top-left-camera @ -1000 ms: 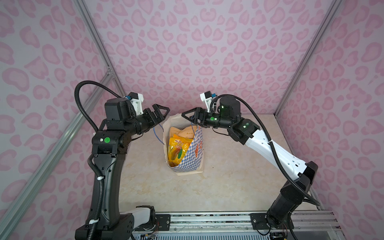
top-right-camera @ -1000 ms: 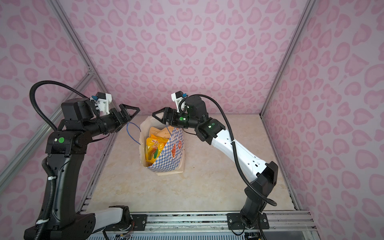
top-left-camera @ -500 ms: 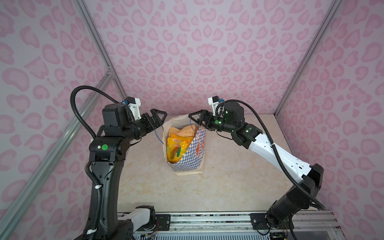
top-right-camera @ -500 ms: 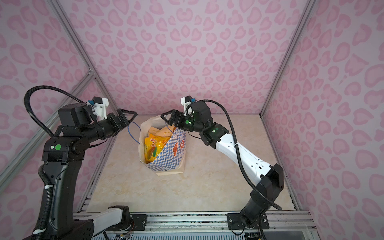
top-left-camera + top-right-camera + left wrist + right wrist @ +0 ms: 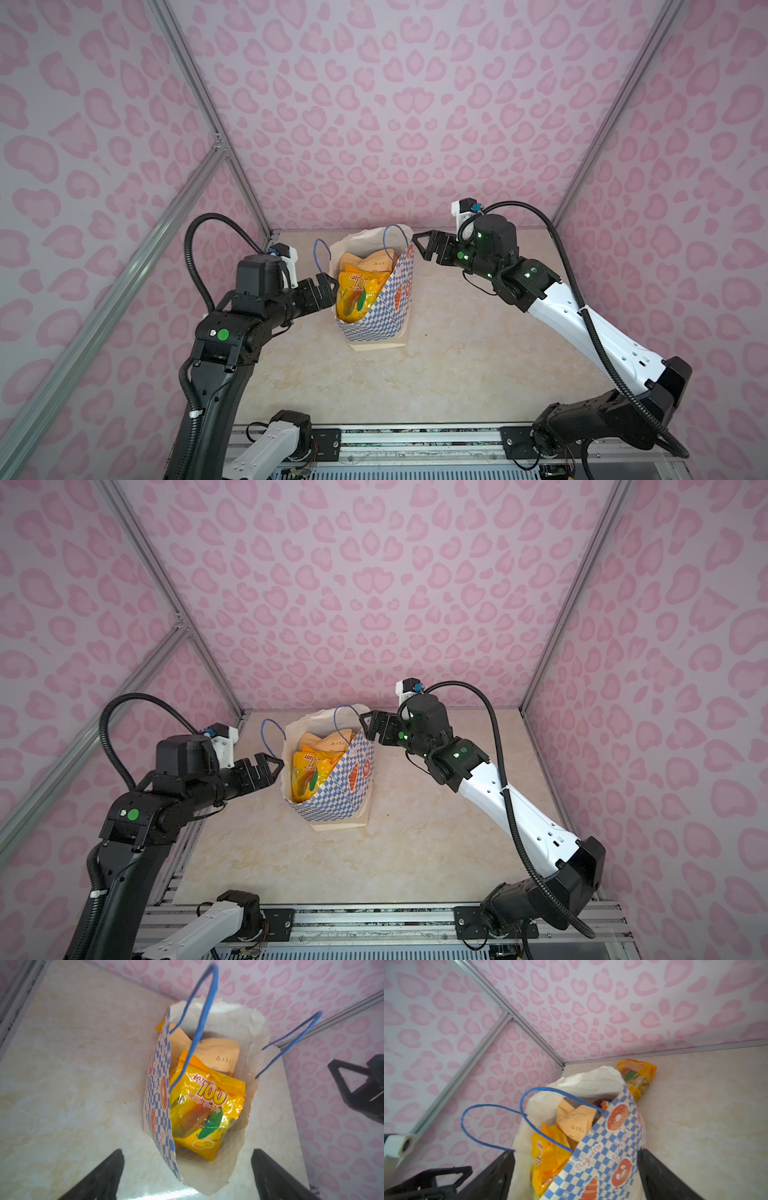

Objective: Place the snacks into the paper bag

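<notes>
Closest in, the metal rail (image 5: 415, 436) carries the bases of my two arms, and the pale marbled surface (image 5: 457, 374) runs back from it. Out on that surface stands the paper bag (image 5: 386, 328), upright and open at the top, its blue-and-white checked side with orange print turned toward my right arm in both top views. My left gripper (image 5: 272, 769) hangs at the bag's left side, just beside the white rim, spread wide and holding nothing; whether it brushes the paper I cannot tell. From its wrist camera I look into the open mouth, where the snacks lie: a yellow packet (image 5: 207, 1105) marked "100" sits on top at the nearer end, and a tan pouch (image 5: 216, 1053) with small printed text stands behind it, both inside the bag's walls. Two blue cord handles (image 5: 203, 1022) rise in loops from the rims. Farther back, my right gripper (image 5: 419, 245) sits at the bag's upper right corner, also spread wide and empty; in its wrist view the checked wall falls between its two black fingers (image 5: 664, 1184), though contact is not clear. Past the bag's far rim that same view shows an orange-yellow packet (image 5: 637, 1076) near the corner of the surface; whether it lies in the bag or just behind it I cannot tell. Pink-patterned walls (image 5: 374, 124) close the scene at the back.
</notes>
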### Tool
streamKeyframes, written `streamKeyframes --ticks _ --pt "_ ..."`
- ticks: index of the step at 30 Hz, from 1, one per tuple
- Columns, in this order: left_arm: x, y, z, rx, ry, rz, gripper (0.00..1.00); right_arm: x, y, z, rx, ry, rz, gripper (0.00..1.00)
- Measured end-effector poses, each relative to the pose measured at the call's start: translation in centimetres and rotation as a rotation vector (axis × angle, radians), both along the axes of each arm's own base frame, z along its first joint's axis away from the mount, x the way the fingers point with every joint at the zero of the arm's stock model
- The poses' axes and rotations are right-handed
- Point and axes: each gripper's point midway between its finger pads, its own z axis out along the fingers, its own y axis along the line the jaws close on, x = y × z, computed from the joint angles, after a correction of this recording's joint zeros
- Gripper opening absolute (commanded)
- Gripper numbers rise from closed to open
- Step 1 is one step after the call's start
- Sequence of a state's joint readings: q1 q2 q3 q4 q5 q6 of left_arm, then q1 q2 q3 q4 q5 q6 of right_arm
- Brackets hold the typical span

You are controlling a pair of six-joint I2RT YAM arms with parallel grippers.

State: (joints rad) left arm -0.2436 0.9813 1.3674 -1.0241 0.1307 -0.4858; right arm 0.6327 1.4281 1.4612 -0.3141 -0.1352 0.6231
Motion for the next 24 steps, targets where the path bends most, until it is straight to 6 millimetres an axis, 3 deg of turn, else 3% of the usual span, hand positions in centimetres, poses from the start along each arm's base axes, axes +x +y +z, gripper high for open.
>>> streamKeyframes --ticks 3,5,10,16,24 --pt "0.3 -1.1 -3.5 0.068 0.097 -0.031 0.91 0.9 -1.9 -3.2 -0.062 0.053 -0.045 0.95" --pt "1.0 -1.1 -4.6 0.105 0.128 -0.014 0.83 1.3 -3.0 -4.7 -0.083 0.08 -0.069 0.94" --pt "2.7 -0.4 -6.0 0.167 0.164 0.059 0.44 1.4 -5.0 -7.2 -0.088 0.136 -0.091 0.94" --pt "3.3 0.3 -6.6 0.2 0.173 0.114 0.37 1.4 -6.7 -7.7 -0.075 0.141 -0.112 0.94" --pt "3.5 0.4 -7.9 0.212 0.206 0.135 0.03 1.9 -7.1 -8.5 -0.062 0.158 -0.116 0.96"
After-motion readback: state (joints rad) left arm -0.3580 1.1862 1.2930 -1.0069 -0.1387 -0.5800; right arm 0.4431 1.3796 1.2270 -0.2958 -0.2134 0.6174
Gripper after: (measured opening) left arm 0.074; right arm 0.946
